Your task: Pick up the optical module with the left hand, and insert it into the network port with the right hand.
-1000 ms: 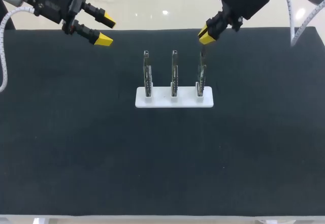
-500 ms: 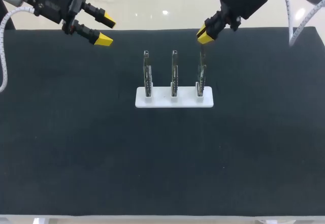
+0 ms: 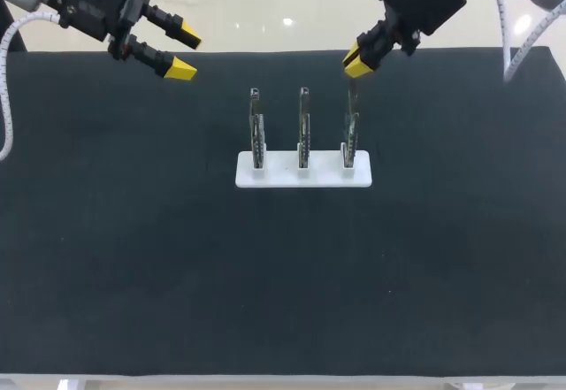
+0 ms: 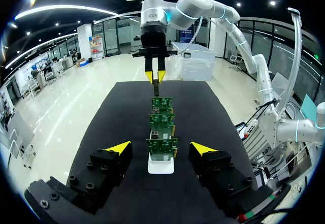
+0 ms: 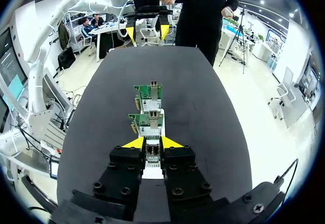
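Since the frame one second earlier, the right gripper (image 3: 355, 60) has not moved in the head view. The left gripper (image 3: 184, 51) and the three circuit boards (image 3: 303, 133) have not shifted.

Step in hand (judgement): insertion by the right arm. The right gripper's fingers are clamped from both sides on a thin piece, taken to be the optical module (image 4: 156, 87). It hangs tip-down directly over the right-end board (image 3: 351, 135) in the white holder (image 3: 283, 172). You cannot tell whether the module touches that board, and the network port is too small to make out.

Next move (judgement): open the right gripper to let go of the module.

Arm pose: the right arm enters from 1 o'clock, fingers pointing down toward 7 o'clock. The left arm sits at 10 o'clock of the holder, above the black table (image 3: 133, 257). Its fingers are spread wide, hold nothing, and aim along the row of boards.
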### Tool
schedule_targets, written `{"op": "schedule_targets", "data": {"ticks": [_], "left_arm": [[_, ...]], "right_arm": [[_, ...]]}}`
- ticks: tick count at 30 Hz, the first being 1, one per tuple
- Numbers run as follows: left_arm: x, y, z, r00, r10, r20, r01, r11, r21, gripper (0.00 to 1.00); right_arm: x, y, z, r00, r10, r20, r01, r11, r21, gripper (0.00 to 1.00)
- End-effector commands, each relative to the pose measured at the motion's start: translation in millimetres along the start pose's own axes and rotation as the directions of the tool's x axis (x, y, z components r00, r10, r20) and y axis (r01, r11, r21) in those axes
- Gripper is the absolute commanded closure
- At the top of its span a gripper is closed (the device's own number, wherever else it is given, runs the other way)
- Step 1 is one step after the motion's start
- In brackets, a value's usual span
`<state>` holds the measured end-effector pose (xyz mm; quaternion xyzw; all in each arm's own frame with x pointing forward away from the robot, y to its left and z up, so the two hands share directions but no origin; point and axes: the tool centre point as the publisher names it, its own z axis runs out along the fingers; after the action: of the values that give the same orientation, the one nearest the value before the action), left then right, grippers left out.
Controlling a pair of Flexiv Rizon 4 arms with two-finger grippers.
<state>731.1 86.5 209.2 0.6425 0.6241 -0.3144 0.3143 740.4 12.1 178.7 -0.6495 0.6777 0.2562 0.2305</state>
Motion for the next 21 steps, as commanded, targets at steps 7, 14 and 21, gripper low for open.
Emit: {"op": "schedule_targets", "data": {"ticks": [7, 14, 21], "left_arm": [[-0.6, 0.6, 0.0, 1.0, -0.001, -0.004, 0.001, 1.0, 0.001, 0.0], [-0.6, 0.6, 0.0, 1.0, -0.001, -0.004, 0.001, 1.0, 0.001, 0.0], [-0.6, 0.6, 0.0, 1.0, -0.001, -0.004, 0.001, 1.0, 0.001, 0.0]], "right_arm": [[-0.5, 1.0, -0.5, 1.0, 0.001, -0.002, -0.001, 1.0, 0.0, 1.0], [0.8, 0.4, 1.2, 1.0, -0.002, 0.003, 0.002, 1.0, 0.001, 1.0], [1.9, 0.3, 3.5, 1.0, -0.004, 0.006, 0.004, 1.0, 0.001, 1.0]]}}
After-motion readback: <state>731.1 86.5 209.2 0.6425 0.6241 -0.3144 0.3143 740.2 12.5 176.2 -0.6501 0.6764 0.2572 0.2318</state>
